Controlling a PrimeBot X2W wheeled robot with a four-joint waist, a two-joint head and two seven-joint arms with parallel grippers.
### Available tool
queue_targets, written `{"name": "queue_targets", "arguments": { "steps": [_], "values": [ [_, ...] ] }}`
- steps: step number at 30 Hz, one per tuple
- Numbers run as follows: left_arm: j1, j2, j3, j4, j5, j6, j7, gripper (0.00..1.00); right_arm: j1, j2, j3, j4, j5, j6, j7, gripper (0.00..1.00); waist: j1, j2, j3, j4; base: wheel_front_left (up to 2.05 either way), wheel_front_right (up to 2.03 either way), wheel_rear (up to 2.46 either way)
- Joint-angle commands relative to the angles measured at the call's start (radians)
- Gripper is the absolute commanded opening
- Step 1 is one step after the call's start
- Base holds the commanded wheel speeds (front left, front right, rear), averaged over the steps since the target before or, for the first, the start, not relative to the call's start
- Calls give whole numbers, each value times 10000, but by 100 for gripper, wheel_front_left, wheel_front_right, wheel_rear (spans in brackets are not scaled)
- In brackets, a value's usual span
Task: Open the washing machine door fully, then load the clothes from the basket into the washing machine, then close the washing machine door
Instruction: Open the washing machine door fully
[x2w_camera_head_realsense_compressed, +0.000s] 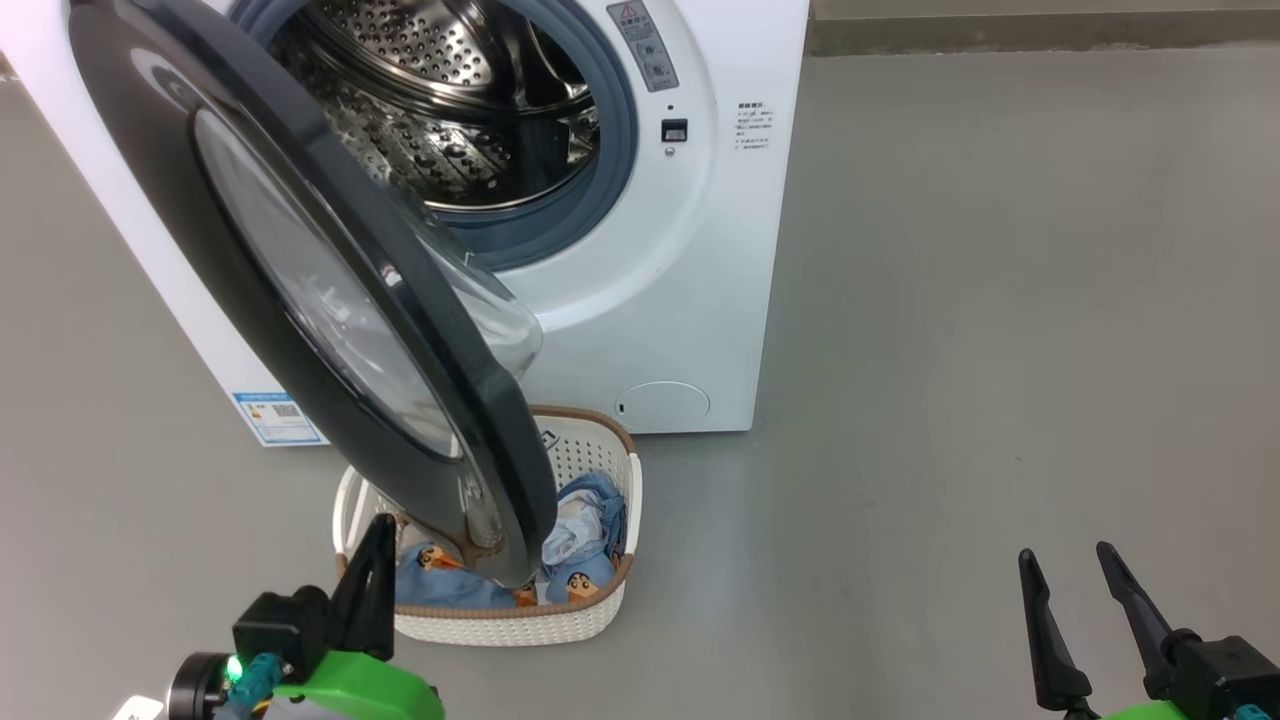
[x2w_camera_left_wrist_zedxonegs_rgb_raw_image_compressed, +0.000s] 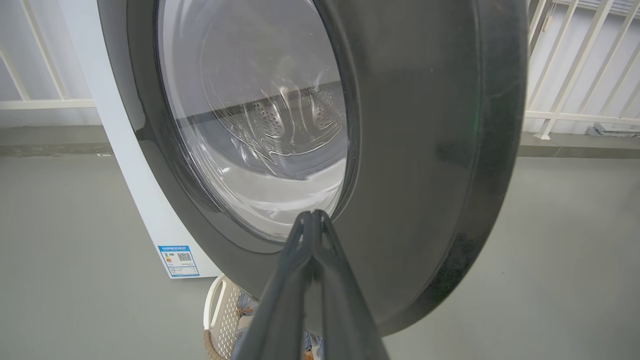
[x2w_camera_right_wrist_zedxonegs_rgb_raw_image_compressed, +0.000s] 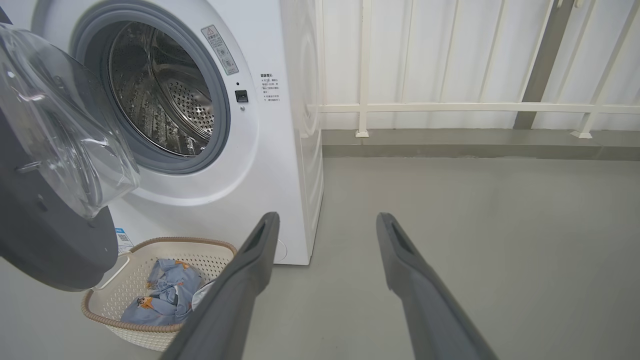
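Right now, washing machine door (x2w_camera_head_realsense_compressed: 330, 300): swinging out from the front, its black rim hanging over the near left part of the basket in the head view, its glass bowl bulging toward the drum.
Washing machine (x2w_camera_head_realsense_compressed: 650, 260): standing on the grey floor (x2w_camera_head_realsense_compressed: 1000, 350), its opening showing the grey gasket (x2w_camera_head_realsense_compressed: 615, 150) and the perforated steel drum (x2w_camera_head_realsense_compressed: 440, 100); I am seeing nothing lying in the part of the drum that shows.
Basket (x2w_camera_head_realsense_compressed: 520, 625): sitting on the floor just in front of the machine, below the door's lower edge.
Clothes (x2w_camera_head_realsense_compressed: 590, 520): lying crumpled inside the basket, light-blue with orange figures, partly hidden by the door.
Left gripper (x2w_camera_head_realsense_compressed: 382, 525): pressing its two fingers together with nothing between them, pointing at the door's outer face; in the left wrist view its tips (x2w_camera_left_wrist_zedxonegs_rgb_raw_image_compressed: 314, 215) are showing against the lower rim by the glass, and I cannot tell whether they are touching it.
Right gripper (x2w_camera_head_realsense_compressed: 1065, 552): holding its fingers wide apart and empty, hovering over bare floor well to the right of the basket.
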Motion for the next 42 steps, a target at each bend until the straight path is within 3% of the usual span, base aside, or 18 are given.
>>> {"name": "queue_targets", "arguments": {
  "steps": [1,14,23,27,34,37,42],
  "values": [
    [-167,106,361,-199,62,-48,-82,0,-92,-86,235,-243,-111,88,-23,100,0,0,0,0,0,0,0],
    [-971,335,966,-1714,305,309,-82,0,-130,-82,287,-248,-187,88,-25,100,0,0,55,90,0,0,0],
    [-2490,337,961,-4249,798,759,-79,0,-154,-81,307,-322,-272,88,-1,100,0,0,49,126,0,0,0],
    [-3023,162,105,-5039,828,687,186,0,-101,-80,400,-336,-275,88,8,100,0,0,50,198,0,0,0],
    [-3267,-4,-2240,-5546,119,680,839,0,-94,-80,725,-365,-232,88,37,100,0,0,55,339,0,0,0],
    [-3238,-12,-3658,-5465,-700,1012,1112,0,-65,-80,816,-335,-224,88,37,100,0,0,32,397,0,0,0],
    [-3226,-14,-4819,-4610,-1414,1461,1391,0,-64,-80,920,-327,-200,88,25,100,0,0,36,395,0,0,0]
  ]
}}
